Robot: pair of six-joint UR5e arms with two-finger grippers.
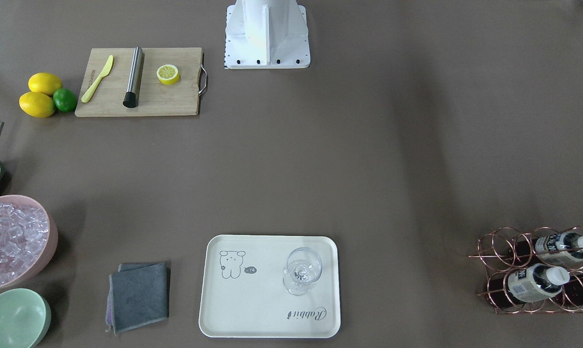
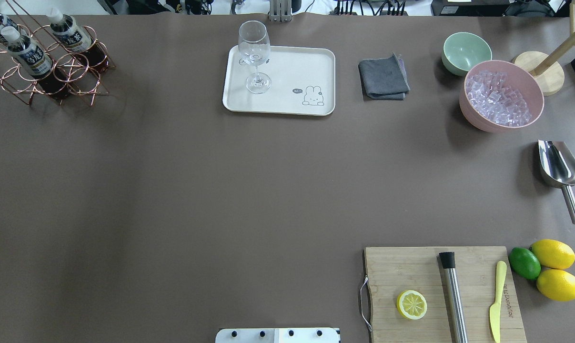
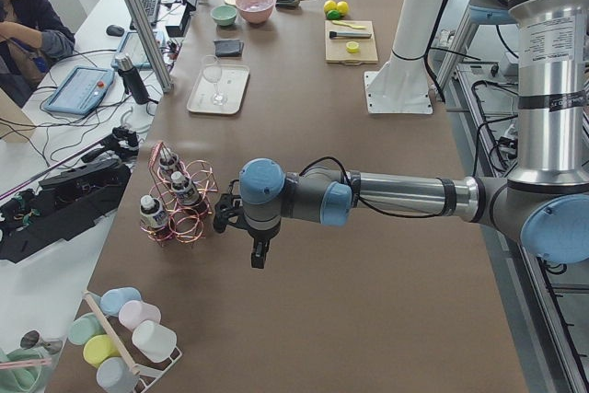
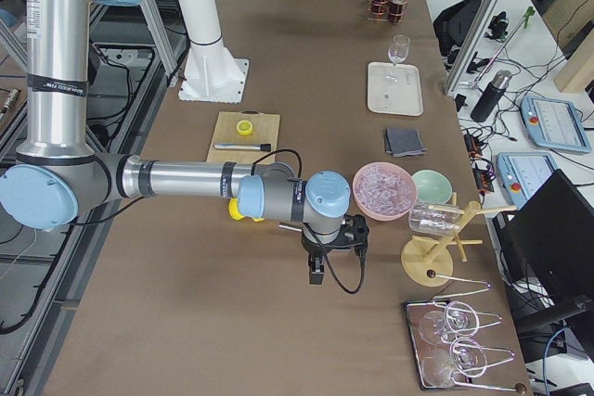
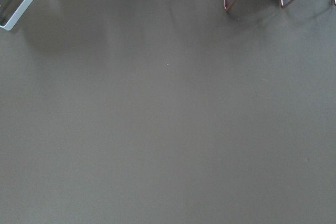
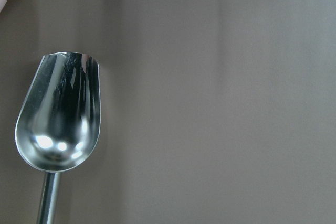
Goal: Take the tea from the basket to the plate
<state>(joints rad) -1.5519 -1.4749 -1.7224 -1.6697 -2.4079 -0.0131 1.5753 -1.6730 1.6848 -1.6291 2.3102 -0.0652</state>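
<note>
My left gripper hangs near the basket: tea bottles upright in its cells, one o'clock in my wrist view (jaws too small to read, can't tell spread or pressed). Cup rack's at eleven.

You're looking at tea that's dark brown, with a white cap and a white-grey label in black print, and the basket is shiny copper-pink wire. Your plate is cream with a grey bear doodle and grey "Rabbit" script. The table is plain grey-brown.
</note>
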